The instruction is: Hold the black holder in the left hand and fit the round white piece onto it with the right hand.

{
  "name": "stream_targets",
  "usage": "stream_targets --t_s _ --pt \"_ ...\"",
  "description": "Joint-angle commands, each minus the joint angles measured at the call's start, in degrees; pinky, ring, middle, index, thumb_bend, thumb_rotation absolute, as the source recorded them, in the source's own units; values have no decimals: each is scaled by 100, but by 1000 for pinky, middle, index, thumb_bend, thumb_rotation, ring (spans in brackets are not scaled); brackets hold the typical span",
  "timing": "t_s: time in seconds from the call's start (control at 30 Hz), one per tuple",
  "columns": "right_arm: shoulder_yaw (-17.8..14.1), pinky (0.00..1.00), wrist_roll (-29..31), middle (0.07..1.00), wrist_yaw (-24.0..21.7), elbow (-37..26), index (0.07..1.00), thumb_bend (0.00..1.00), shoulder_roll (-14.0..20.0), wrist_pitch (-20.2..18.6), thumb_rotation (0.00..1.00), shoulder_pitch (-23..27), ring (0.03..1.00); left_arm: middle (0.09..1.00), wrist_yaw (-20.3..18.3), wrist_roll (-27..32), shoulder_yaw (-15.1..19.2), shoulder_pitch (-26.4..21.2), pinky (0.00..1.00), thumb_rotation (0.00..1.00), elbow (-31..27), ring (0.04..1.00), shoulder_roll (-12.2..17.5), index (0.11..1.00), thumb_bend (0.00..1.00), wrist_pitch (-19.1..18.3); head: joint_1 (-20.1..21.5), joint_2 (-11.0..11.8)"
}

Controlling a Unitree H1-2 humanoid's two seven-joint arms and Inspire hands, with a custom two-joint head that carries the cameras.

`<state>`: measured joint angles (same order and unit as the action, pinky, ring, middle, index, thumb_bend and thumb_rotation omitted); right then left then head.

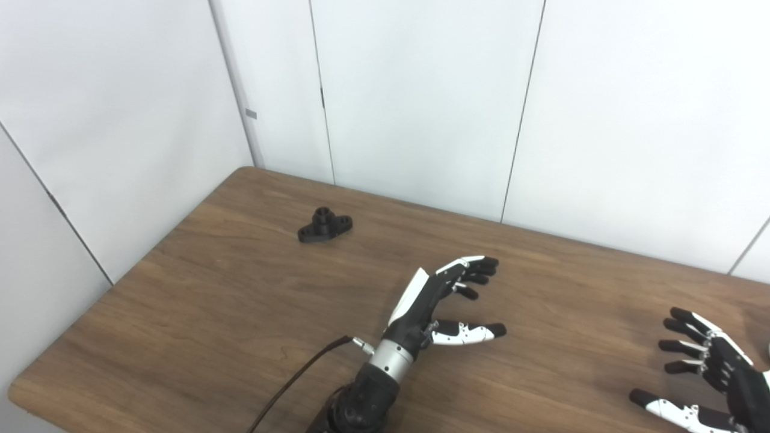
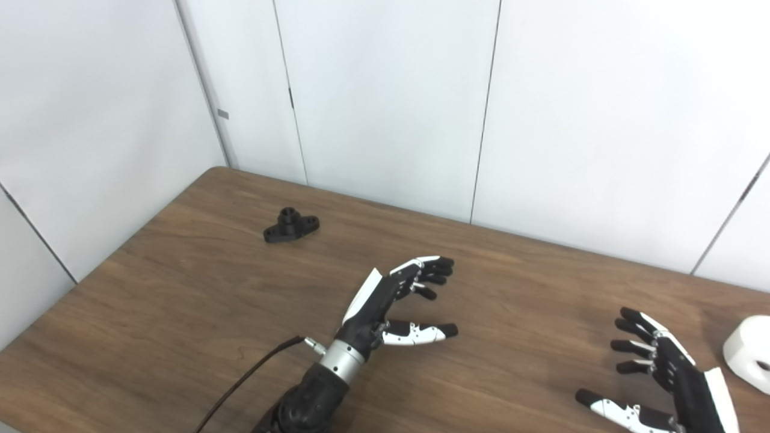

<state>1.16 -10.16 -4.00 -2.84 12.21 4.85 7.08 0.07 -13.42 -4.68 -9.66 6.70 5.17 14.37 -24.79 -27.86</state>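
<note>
Fingers (image 1: 466, 264) of both hands spread, apparently just above the brown wooden table (image 1: 210, 288) against white wall panels (image 1: 421, 90).

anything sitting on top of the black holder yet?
No. The black holder lies bare on the table, its raised centre boss uncovered. The round white piece sits apart at the right edge. Both the left hand and right hand are open.

- A brown wooden table (image 1: 210, 313) fills the near ground.
- White wall panels (image 1: 421, 90) with thin dark seams stand behind, far and left.
</note>
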Motion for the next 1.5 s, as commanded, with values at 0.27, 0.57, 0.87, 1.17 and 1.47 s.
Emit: stream_targets --t_s 0.27,0.57,0.87,1.17,1.47 --pt "-106 557 55 791 21 -366 816 656 27 -94 0 140 692 736 -550 18 231 -474 549 0 -859 681 1008 690 721 -538 -6 -51" --pt "-82 561 20 790 -28 -526 814 648 39 -241 0 130 693 796 -801 -9 514 -705 639 0 -1325 757 1556 759 745 -1182 -16 -60" --pt "-105 555 50 789 -44 -579 813 648 46 -337 0 160 683 853 -778 -251 835 -968 610 0 -1624 772 1881 839 742 -1645 -25 -66" --pt "-120 577 101 792 -82 -658 815 645 90 -419 0 166 690 870 -616 -754 1062 -1233 717 0 -1341 828 2362 843 757 -1695 13 -120" --pt "-132 564 142 784 -103 -760 809 649 139 -492 0 158 690 886 -515 -1271 1201 -1293 774 0 -1255 860 2791 830 757 -1873 4 -145"
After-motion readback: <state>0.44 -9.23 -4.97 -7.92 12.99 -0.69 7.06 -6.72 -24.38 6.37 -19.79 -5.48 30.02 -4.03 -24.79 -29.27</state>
